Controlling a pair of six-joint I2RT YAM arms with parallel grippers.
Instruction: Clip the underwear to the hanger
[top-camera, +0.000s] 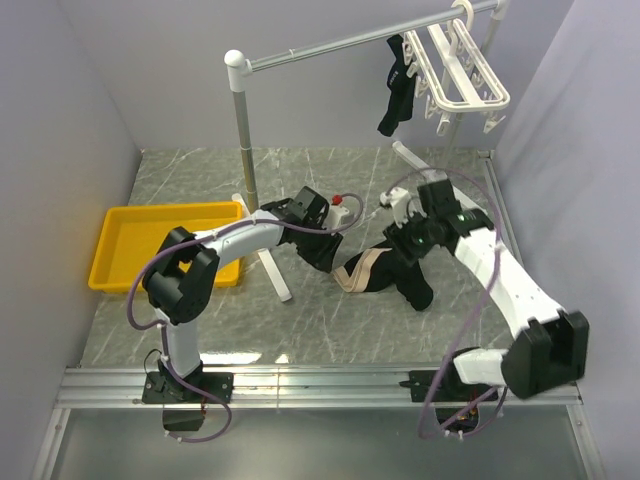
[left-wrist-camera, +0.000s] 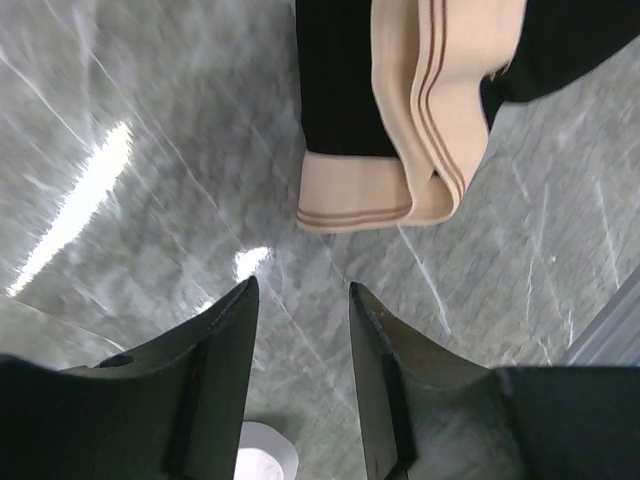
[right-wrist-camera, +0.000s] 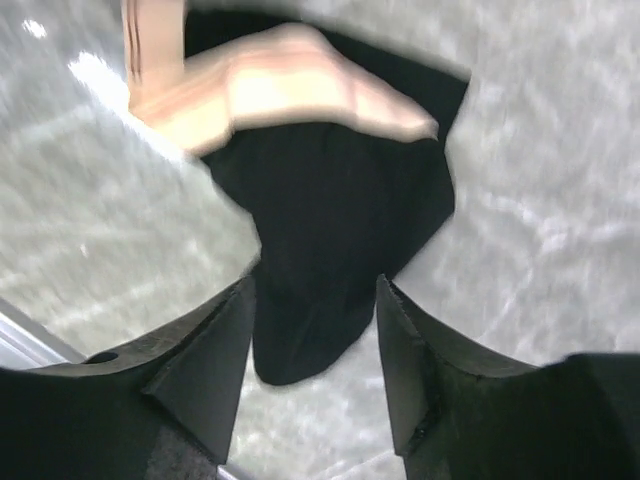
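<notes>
Closest to me, the left end effector (left-wrist-camera: 302, 290) hovers over the marble table (top-camera: 200, 320) with its jaws partly open and nothing between them. The folded tan waistband of the underwear (top-camera: 375, 272) lies just beyond its fingertips. The underwear sits crumpled on the table between the two arms. The right end effector (right-wrist-camera: 315, 285) is directly above its black end, jaws spread, with dark cloth showing in the gap. That view is blurred, but the fingers do not seem to pinch it. Off to the left rests a yellow tray (top-camera: 150, 240). Farther back stands the metal rail stand (top-camera: 243, 130). From its bar hang a small black garment (top-camera: 397, 95) and, beside it, the white hanger (top-camera: 465, 75).
</notes>
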